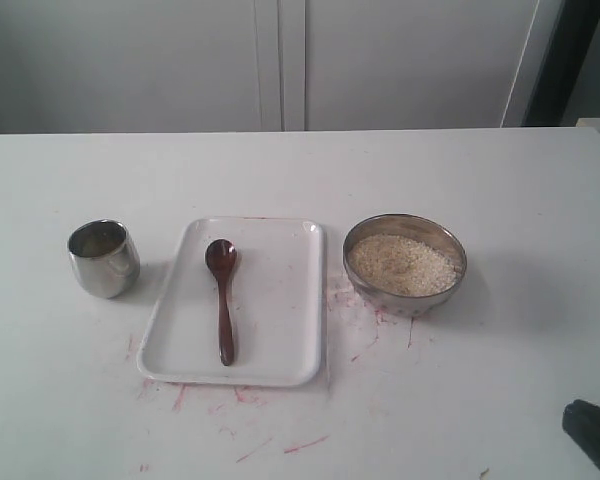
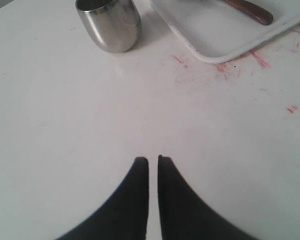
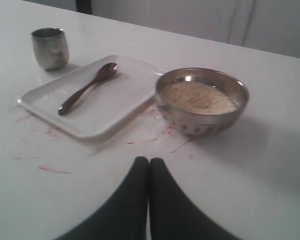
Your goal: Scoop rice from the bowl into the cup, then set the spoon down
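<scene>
White table (image 1: 500, 200), pink scuff marks around the middle, plenty of bare room on all sides

Flat white tray (image 1: 280, 310) in the centre, between cup and bowl and touching neither

Metal bowl (image 1: 400, 303) just right of the tray, rice (image 1: 403, 264) filling it to a bit below the rim

Steel cup (image 1: 103, 262) left of the tray, upright, mouth open and unobstructed

Wooden spoon (image 1: 223, 300) lies flat on the tray's left half, long axis running near to far. Scoop end is at the far side, handle end points at the near edge, so the handle is the free end to grab

Left gripper (image 2: 153, 161) hangs over bare table, well apart from cup and tray corner, fingers almost together with a thin slit, nothing held

Right gripper (image 3: 148, 161) fingers pressed together, empty, raised over the table's near right corner, well away from the bowl, spoon further off past it

Judgement: nothing scooped yet, first move is picking up the spoon. It sits on the left arm's side, but the bowl is on the right's. Either gripper must open first, tray rim low so approach from above looks clear
</scene>
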`<state>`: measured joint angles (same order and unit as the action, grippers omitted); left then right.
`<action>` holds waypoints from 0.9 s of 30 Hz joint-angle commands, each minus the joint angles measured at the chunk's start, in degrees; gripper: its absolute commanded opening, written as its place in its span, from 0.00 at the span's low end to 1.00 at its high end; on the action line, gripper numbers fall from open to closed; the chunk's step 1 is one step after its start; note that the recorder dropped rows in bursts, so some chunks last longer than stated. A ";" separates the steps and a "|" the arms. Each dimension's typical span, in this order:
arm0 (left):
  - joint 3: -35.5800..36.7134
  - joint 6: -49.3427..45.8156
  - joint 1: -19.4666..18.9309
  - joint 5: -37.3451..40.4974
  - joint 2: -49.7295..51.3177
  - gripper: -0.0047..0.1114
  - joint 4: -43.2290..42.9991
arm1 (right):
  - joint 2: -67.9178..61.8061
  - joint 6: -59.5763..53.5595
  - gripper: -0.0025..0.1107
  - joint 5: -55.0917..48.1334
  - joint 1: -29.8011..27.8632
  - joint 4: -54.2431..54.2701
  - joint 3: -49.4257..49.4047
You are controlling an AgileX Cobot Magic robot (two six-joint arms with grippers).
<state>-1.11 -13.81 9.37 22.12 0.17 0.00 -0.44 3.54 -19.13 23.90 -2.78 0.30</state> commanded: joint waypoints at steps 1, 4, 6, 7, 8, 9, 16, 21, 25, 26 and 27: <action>0.53 0.33 0.12 1.91 -0.17 0.16 0.00 | 0.27 -0.91 0.02 0.21 -7.64 -0.45 -0.30; 0.53 0.33 0.12 1.91 -0.17 0.16 0.00 | 0.27 -0.91 0.02 0.21 -13.31 -0.45 -0.30; 0.53 0.33 0.12 1.91 -0.17 0.16 0.00 | 0.27 -0.91 0.02 0.21 -15.98 -0.45 -0.30; 0.53 0.33 0.12 1.91 -0.17 0.16 0.00 | 0.27 -0.91 0.02 0.21 -17.75 -0.45 -0.30; 0.53 0.33 0.12 1.91 -0.17 0.16 0.00 | 0.27 -0.91 0.02 0.21 -18.85 -0.45 -0.30; 0.53 0.33 0.12 1.91 -0.17 0.16 0.00 | 0.27 -0.91 0.02 0.21 -20.16 -0.45 -0.30; 0.53 0.33 0.12 1.91 -0.17 0.16 0.00 | 0.27 -0.80 0.02 0.21 -27.25 -0.45 -0.30; 0.53 0.33 0.12 1.91 -0.17 0.16 0.00 | 0.27 -0.68 0.02 0.21 -29.88 -0.45 -0.30; 0.53 0.33 0.12 1.91 -0.17 0.16 0.00 | 0.27 -0.68 0.02 0.21 -31.08 -0.62 -0.30; 0.53 0.33 0.12 1.91 -0.17 0.16 0.00 | 0.27 -0.79 0.02 0.35 -31.19 -1.23 -0.30; 0.53 0.33 0.12 1.91 -0.17 0.16 0.00 | 0.27 -0.68 0.02 0.35 -31.35 -2.32 -0.30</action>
<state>-1.11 -13.81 9.37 22.12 0.17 0.00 -0.44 3.31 -19.13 -6.69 -3.06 0.30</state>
